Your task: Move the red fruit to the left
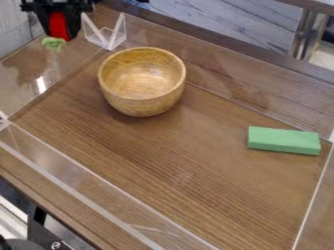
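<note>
One red fruit (57, 26) sits pinched in the claw (58, 29) at the far left corner, long axis upright, its green cap (54, 43) pointing down. A clear wall (39, 161) edges the wooden surface (196, 166). The wooden bowl (143, 81) stands just right of the claw; the green block (283, 141) lies well apart, near the right edge, with bare wood between.

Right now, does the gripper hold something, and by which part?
Yes. The gripper is shut on the small red toy fruit, gripping its red body; the light-green leafy cap hangs below.
</note>
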Controlling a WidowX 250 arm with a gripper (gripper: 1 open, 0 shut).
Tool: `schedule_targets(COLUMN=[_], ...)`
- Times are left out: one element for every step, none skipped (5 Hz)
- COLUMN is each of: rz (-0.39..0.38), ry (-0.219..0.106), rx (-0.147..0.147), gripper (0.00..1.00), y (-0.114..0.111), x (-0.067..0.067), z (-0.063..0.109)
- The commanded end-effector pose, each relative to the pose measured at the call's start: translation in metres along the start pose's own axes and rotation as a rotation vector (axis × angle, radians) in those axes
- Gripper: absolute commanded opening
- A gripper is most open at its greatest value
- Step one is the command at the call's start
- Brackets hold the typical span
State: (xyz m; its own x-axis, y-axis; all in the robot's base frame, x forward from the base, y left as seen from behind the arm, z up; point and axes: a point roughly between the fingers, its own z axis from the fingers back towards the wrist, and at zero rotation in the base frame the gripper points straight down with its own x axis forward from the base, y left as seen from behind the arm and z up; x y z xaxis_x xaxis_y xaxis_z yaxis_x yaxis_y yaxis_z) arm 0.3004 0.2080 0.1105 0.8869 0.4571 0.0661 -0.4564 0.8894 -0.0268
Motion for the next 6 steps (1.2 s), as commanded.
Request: schedule_targets(rz=[0.024, 0.048, 0.071, 0.094, 0.023, -0.045], ry=[-0.056, -0.046, -0.039, -0.028, -0.016, -0.006], rx=[0.02, 0.035, 0.053, 0.069, 0.075, 0.078], gripper=[0.0, 0.0, 0.0, 0.0, 0.0, 0.0], y=[0.002, 0.002, -0.005, -0.006, -0.014, -0.021], x=[0.009, 0.007, 0.012, 0.019, 0.02, 0.023], z=[0.016, 0.01, -0.007, -0.024, -0.029, -0.032])
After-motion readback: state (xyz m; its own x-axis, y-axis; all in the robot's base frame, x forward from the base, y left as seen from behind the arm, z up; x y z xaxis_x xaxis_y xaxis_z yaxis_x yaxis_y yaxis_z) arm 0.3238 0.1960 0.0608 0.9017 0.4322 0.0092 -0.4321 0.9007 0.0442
